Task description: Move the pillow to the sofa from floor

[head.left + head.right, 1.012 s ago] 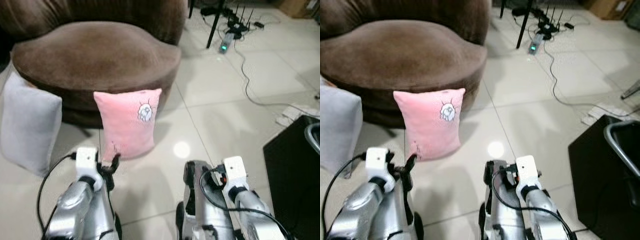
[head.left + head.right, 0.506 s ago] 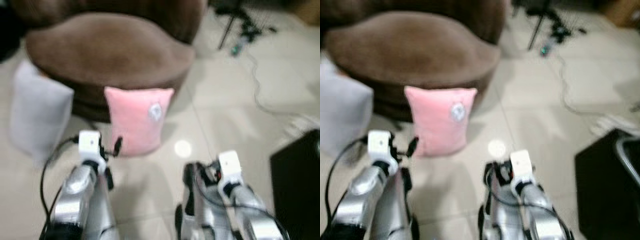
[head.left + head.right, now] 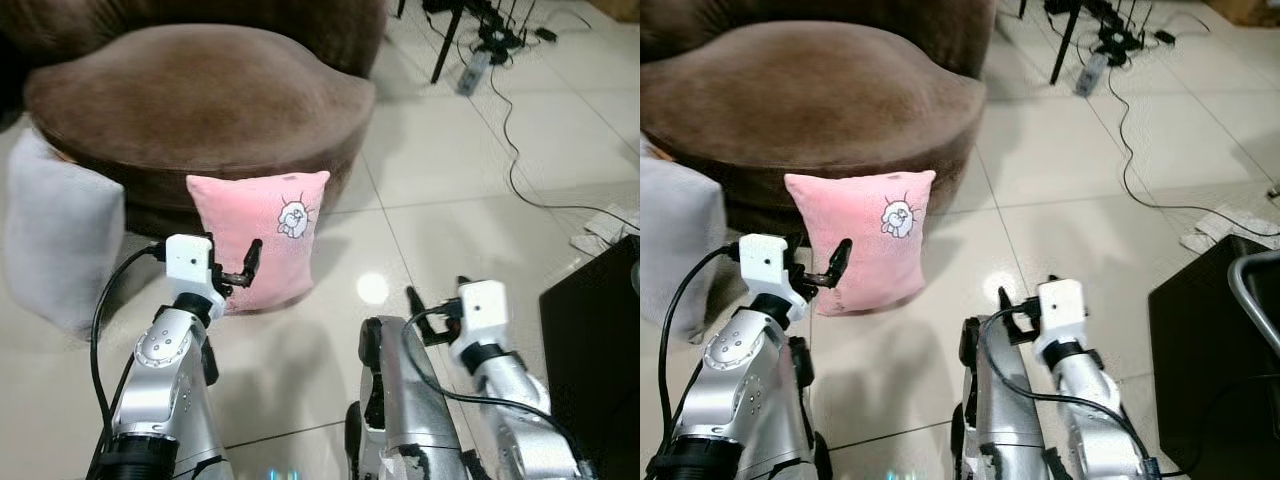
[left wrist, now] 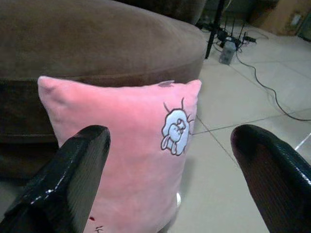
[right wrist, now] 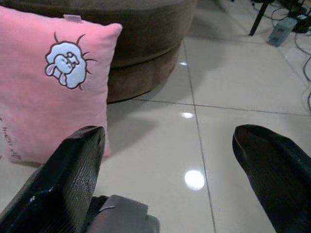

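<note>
A pink pillow [image 3: 262, 232] with a white cartoon patch stands upright on the tiled floor, leaning against the front of the round brown sofa [image 3: 200, 95]. My left gripper [image 3: 243, 268] is raised just in front of the pillow's lower left part, open; in the left wrist view its gripper [image 4: 170, 138] frames the pillow [image 4: 126, 145] between wide-apart fingers. My right gripper [image 3: 432, 298] hangs open over bare floor to the right of the pillow, and the right wrist view has the pillow [image 5: 53, 82] off to one side of the gripper [image 5: 167, 138].
A grey pillow [image 3: 60, 240] leans on the sofa's left side. A black box [image 3: 600, 340] stands at the right edge. Cables [image 3: 515, 150], a power strip [image 3: 600, 225] and a black stand leg [image 3: 440, 50] lie on the floor at the back right.
The view has shifted and sharpened after a blur. Both arms have lifted; the left gripper has come up and forward, close to the pillow's front.
</note>
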